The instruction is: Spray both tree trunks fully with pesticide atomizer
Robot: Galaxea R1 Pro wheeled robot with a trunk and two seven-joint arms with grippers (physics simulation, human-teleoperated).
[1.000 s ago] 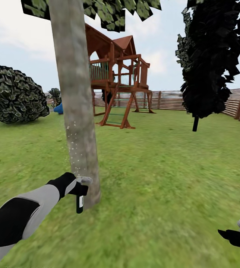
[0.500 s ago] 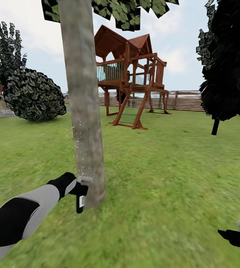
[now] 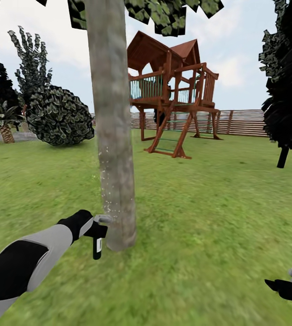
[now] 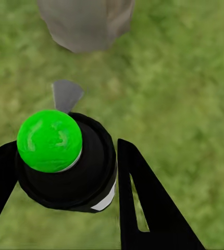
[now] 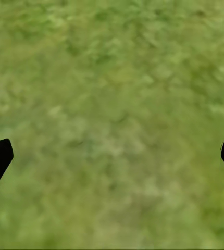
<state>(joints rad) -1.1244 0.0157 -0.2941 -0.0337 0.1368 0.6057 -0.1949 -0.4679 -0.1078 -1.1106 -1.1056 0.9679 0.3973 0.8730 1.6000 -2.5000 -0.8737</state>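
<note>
atomizer (image 4: 65, 159) in left end effector (image 4: 60, 172), beside trunk (image 3: 114, 136)

Green lawn (image 3: 218, 217), blurred and mottled, spreading out on every side of the tree trunk (image 3: 114, 136). Rooted in it close by, that trunk. Standing on the grass behind the trunk, a brown wooden play tower (image 3: 175, 108). Farther behind it, a slatted fence (image 3: 245, 122). Off to one side of the trunk, a round bush (image 3: 60, 117) and a short palm (image 3: 3, 120).
</note>
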